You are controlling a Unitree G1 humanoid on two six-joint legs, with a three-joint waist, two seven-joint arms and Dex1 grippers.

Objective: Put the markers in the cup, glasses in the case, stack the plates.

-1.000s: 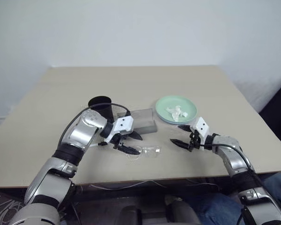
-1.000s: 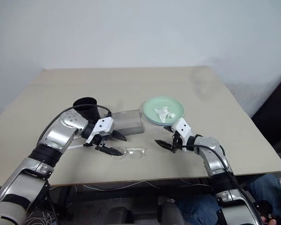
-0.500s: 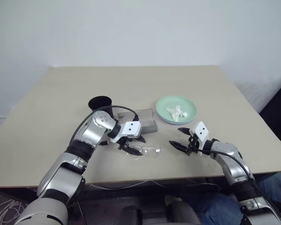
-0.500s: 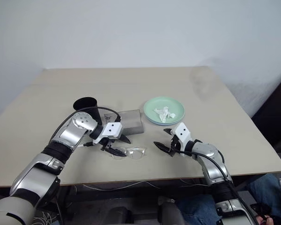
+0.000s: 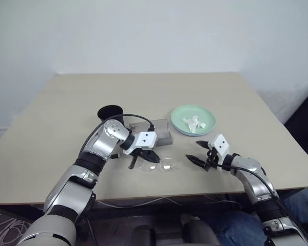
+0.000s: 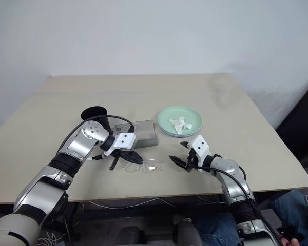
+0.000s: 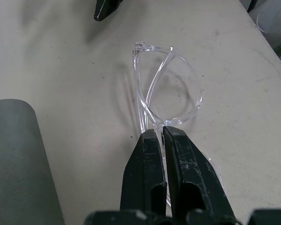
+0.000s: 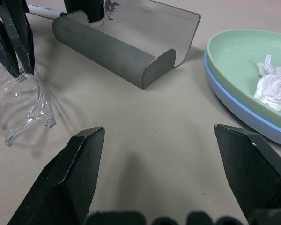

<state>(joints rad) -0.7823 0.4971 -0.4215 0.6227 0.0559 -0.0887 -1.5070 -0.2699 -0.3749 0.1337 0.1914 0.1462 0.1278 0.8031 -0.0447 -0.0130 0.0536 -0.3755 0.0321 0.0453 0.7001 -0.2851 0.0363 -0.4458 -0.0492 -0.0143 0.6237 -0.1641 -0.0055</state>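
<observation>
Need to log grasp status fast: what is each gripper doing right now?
Left gripper: shut on the glasses, pinching the clear frame.
Right gripper: open, holding nothing, above the table.

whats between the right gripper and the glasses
Nothing: bare table separates the open right gripper from the glasses, as the left eye view shows. The left gripper is shut on the glasses' frame.
</observation>
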